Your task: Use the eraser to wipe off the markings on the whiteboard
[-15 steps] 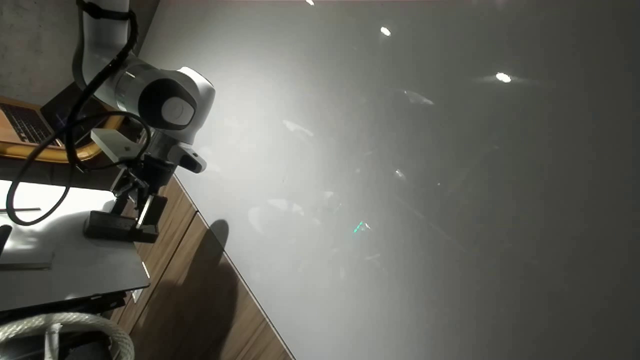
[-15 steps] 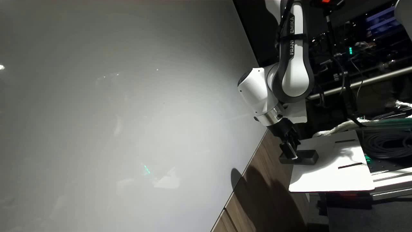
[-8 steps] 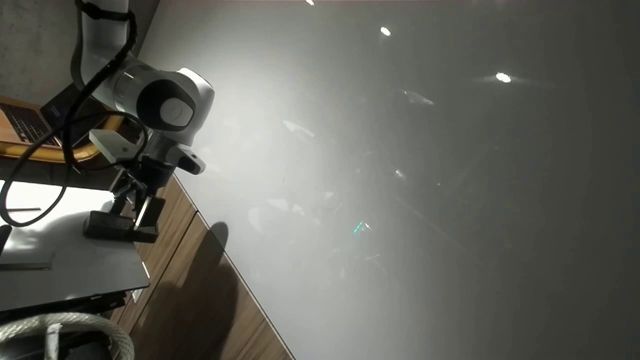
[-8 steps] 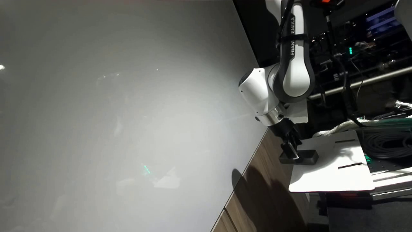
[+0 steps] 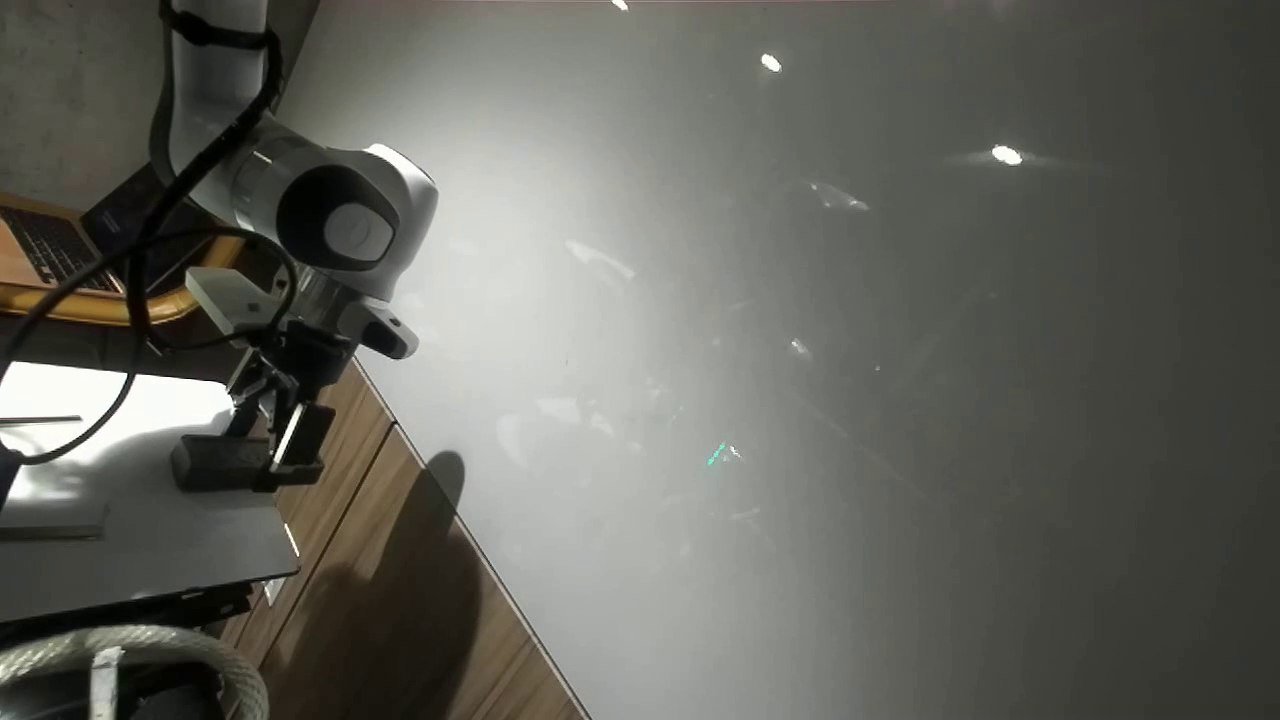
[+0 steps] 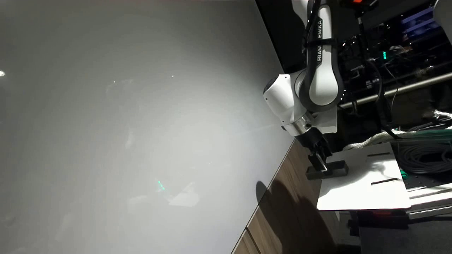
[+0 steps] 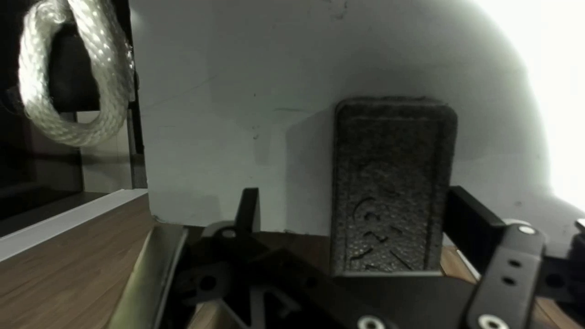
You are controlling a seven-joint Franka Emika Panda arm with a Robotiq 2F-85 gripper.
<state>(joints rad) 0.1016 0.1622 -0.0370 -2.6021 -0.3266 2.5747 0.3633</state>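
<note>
The dark grey eraser (image 7: 393,173) lies on the small white tabletop (image 6: 363,197), its near end jutting past the edge. My gripper (image 7: 352,196) stands open around it in the wrist view. One finger (image 7: 473,224) is right beside the eraser's long side; whether they touch I cannot tell. A wide gap separates the opposite finger (image 7: 249,208) from it. In both exterior views the gripper (image 6: 319,165) reaches down over the eraser (image 5: 225,463). The large glossy whiteboard (image 5: 800,580) rises beside the arm. On it only pale reflections and a green glint show; the markings cannot be made out.
Wooden panels (image 5: 400,600) run below the whiteboard. A laptop (image 5: 50,245) sits behind the arm, and a black cable (image 5: 135,270) loops off the wrist. Near the tabletop hangs a thick white rope (image 7: 107,68). Dark equipment and a metal bar (image 6: 406,88) are behind.
The arm and gripper have shifted slightly. The eraser has moved and turned a little on the tabletop. The finger spread looks the same.
</note>
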